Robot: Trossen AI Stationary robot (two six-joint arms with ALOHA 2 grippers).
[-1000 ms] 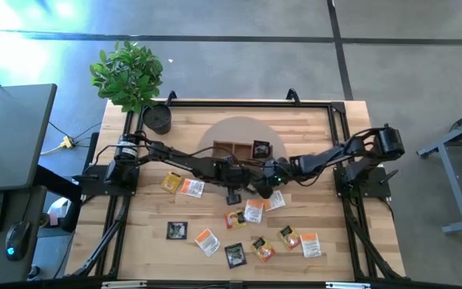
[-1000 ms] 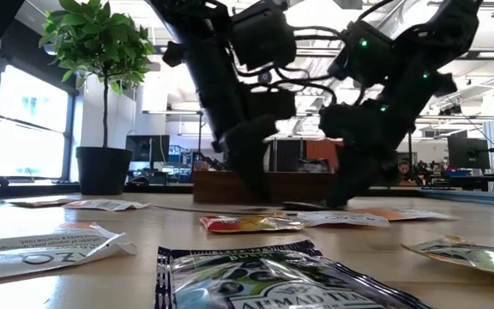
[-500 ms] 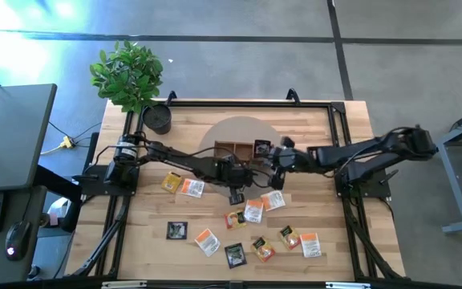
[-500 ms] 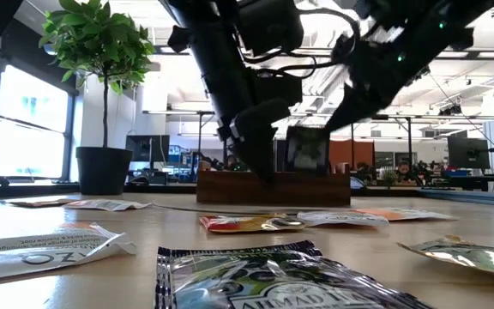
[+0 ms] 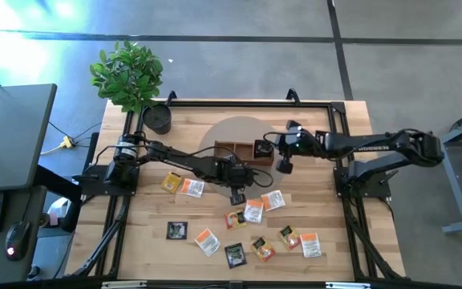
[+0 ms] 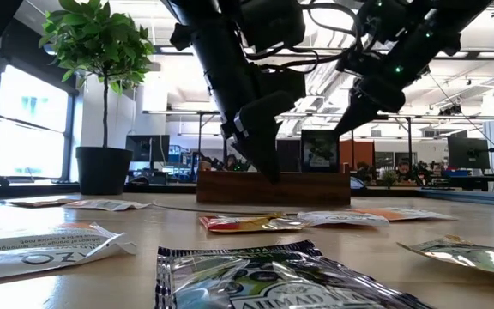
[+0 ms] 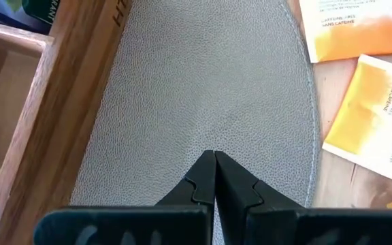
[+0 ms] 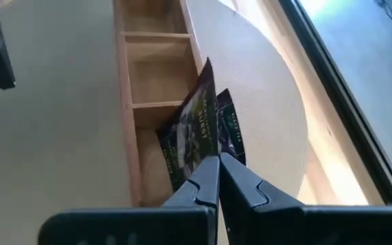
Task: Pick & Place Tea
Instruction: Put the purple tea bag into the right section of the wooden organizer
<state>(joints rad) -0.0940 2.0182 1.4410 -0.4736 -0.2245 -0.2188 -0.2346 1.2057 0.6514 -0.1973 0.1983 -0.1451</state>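
Observation:
My right gripper [image 8: 216,162] is shut on a black tea packet [image 8: 190,139], which it holds over the right end compartment of the long wooden tray [image 5: 233,148]. In the low view the packet [image 6: 320,150] stands upright above the tray [image 6: 273,187]. A second black packet [image 8: 231,131] leans in the same compartment. My left gripper [image 7: 214,158] is shut and empty, above the grey round mat [image 7: 203,88] just near of the tray; it also shows in the high view [image 5: 236,193]. Several black, yellow and white-and-orange packets [image 5: 253,211] lie flat on the table's near half. My right gripper pinches the black packet at an upper corner [image 8: 206,151] between its two fingers. The fingers slant down from the table's right. The packet stands on edge, a little tilted, with its lower part [image 8: 172,173] inside the tray's compartment. Whether it rests on the tray's bottom, I cannot tell.
A potted plant [image 5: 131,76] stands at the table's far left corner. Two white-and-orange packets [image 7: 359,75] lie just beyond the mat's edge by my left gripper. The tray's other two compartments [image 8: 152,75] hold nothing. A desk with a keyboard [image 5: 6,152] stands left of the table.
My right gripper has lifted a black packet and carried it up and toward the far edge, to the tray's right end. The packet now stands upright there. My left gripper has risen a little off the table.

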